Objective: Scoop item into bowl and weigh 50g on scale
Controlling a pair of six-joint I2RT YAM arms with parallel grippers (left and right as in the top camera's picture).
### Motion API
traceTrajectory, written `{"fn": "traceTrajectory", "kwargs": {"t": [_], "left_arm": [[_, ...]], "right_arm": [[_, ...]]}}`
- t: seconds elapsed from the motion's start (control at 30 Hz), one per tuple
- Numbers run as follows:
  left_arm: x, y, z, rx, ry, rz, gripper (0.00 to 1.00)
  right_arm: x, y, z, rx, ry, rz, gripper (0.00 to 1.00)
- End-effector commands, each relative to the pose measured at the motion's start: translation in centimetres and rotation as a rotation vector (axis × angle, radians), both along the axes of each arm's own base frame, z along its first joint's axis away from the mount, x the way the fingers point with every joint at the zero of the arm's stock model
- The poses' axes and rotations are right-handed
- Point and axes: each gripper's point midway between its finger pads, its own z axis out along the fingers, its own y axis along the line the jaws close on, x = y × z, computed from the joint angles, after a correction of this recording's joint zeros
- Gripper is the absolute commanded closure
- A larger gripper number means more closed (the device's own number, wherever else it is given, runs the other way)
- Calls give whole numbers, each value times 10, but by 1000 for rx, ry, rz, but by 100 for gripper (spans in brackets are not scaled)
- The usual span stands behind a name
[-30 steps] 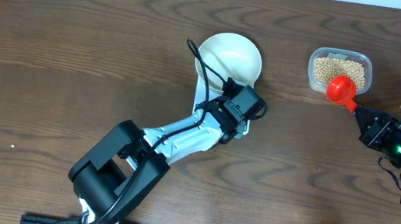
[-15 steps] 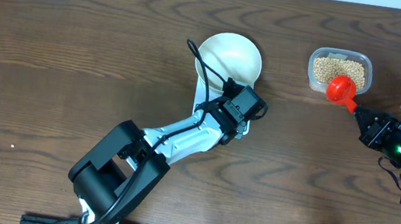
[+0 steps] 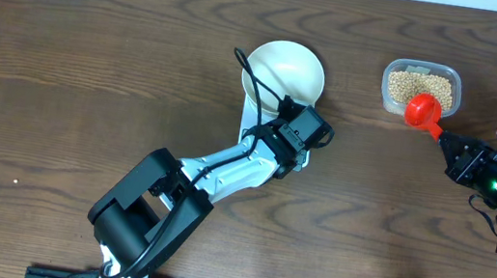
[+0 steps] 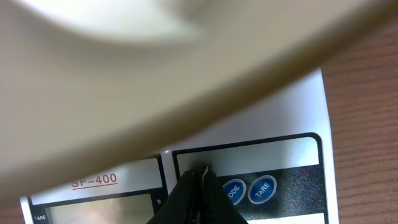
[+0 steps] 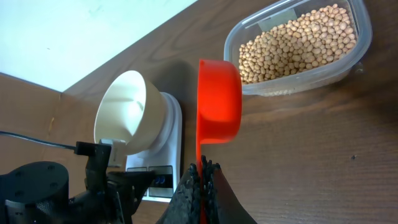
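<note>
The white bowl (image 3: 284, 71) stands on the white scale (image 3: 251, 112) and looks empty. My left gripper (image 3: 281, 132) is shut with nothing in it. Its tips (image 4: 202, 175) rest on the scale's front panel (image 4: 273, 155), just left of the blue MODE button (image 4: 234, 191). The bowl (image 4: 124, 74) looms blurred above them. My right gripper (image 3: 450, 148) is shut on the handle of a red scoop (image 3: 423, 110). The scoop's cup (image 5: 219, 102) hangs beside the clear tub (image 5: 298, 43) of tan beans (image 3: 421, 86). No beans show in the scoop.
A black cable (image 3: 254, 86) loops from the left wrist over the bowl's edge. The table's far edge meets a white wall (image 5: 74, 31). Bare wooden tabletop (image 3: 90, 88) spreads to the left and between the scale and the tub.
</note>
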Motion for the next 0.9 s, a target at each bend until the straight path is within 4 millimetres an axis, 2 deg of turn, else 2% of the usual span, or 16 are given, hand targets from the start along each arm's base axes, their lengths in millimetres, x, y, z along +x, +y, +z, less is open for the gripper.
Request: {"fn": "traceTrajectory", "kwargs": {"t": [0.0,0.53,0.87], "left_arm": [[-42,41,-77,152,208,4,93],[-49,48,-72,190,246,-3,93],[-55,48,-80,221,270,-67,93]], "right_arm": [[1,-2,1,-17,-10,6,99],[1,-2,1,-17,-11,6,99],[1,-2,1,-17,-10,6,99]]}}
